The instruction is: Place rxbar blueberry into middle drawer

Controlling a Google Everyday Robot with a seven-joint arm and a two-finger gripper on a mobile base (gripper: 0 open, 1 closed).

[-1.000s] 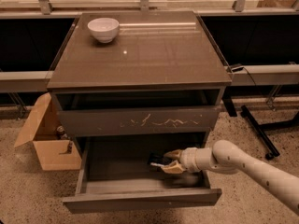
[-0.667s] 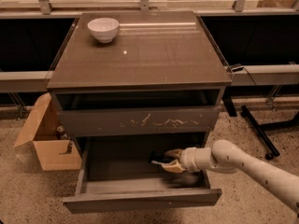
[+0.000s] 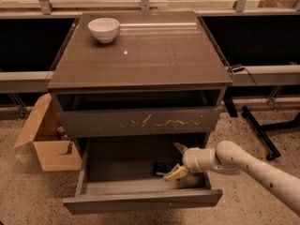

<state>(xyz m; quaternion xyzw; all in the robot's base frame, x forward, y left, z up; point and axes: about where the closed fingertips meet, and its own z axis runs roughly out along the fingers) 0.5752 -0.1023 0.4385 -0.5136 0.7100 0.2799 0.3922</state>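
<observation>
The rxbar blueberry (image 3: 161, 168), a small dark bar, lies flat on the floor of the pulled-out middle drawer (image 3: 140, 201), which has a plain front. My gripper (image 3: 176, 161) is inside that drawer, just right of the bar. Its tan fingers (image 3: 174, 174) are spread apart and hold nothing. The lower finger's tip is next to the bar's right end.
A white bowl (image 3: 103, 29) stands on the cabinet top at the back left. The drawer front with white scratch marks (image 3: 140, 122) is just above my arm. An open cardboard box (image 3: 49, 142) stands on the floor to the left. Black stand legs (image 3: 260, 132) are to the right.
The fingers have spread wider, and the bar now rests on the drawer floor beside them. The arm has hardly moved.
</observation>
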